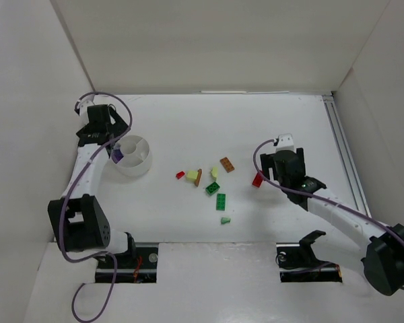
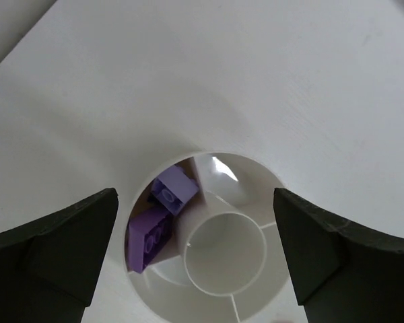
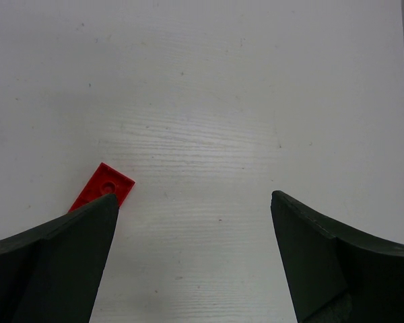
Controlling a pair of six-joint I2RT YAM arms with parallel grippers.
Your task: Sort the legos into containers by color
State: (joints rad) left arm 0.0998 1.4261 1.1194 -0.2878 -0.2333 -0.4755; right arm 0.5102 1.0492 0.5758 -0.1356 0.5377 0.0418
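Overhead, top cam: white worktop (image 1: 289, 114), white walls round it. L pincer (image 1: 113, 147) hangs over left rim of the cup (image 1: 138, 158), a round white tub w/ an inner ring. Purple bit (image 1: 116, 155) shows just under the fingers; count unclear from up here. Loose legos lie mid-worktop, well apart from cup: small red brick (image 1: 180, 175), yellow brick (image 1: 191, 175) touching a brown strip (image 1: 199, 177), brown plate (image 1: 227, 164), pale yellow brick (image 1: 215, 171), dark green brick (image 1: 212, 188), bright green brick (image 1: 221, 201), pale green brick (image 1: 225, 220). Red plate (image 1: 258, 179) sits just left of R pincer (image 1: 275, 171); its gap not readable here.

L wrist cam: L pincer (image 2: 195, 195) spread wide, nothing gripped, cup (image 2: 252, 192) straight below. Adds what top cam can't: two purple bricks, upper one (image 2: 174, 190) and lower one (image 2: 148, 237), touching, both in same left compartment. Dividers run from inner ring to wall.

R wrist cam: R pincer (image 3: 194, 200) wide too, empty, bare worktop (image 3: 209, 101) between fingers. Red plate (image 3: 102, 188) lies by left finger, near end hidden behind it; touching or not, can't tell.
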